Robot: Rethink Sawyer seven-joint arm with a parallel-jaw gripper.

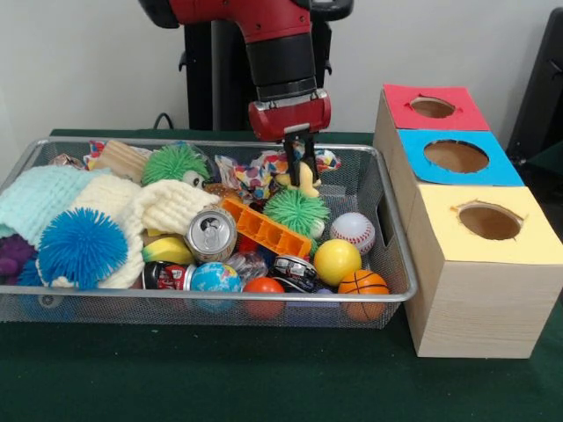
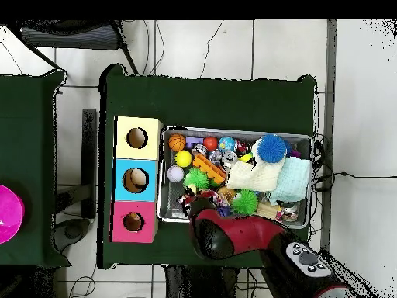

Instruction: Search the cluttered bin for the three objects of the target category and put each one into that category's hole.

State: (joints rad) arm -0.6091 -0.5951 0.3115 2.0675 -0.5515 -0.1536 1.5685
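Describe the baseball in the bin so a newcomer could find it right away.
In the front view, find the wire bin beside the three boxes, then go to the end nearest them. The baseball lies there, just behind the yellow ball and the basketball. It is the only white ball, with red stitching.

Claw [image 1: 299,163] hidden overhead by arm [image 2: 233,233]
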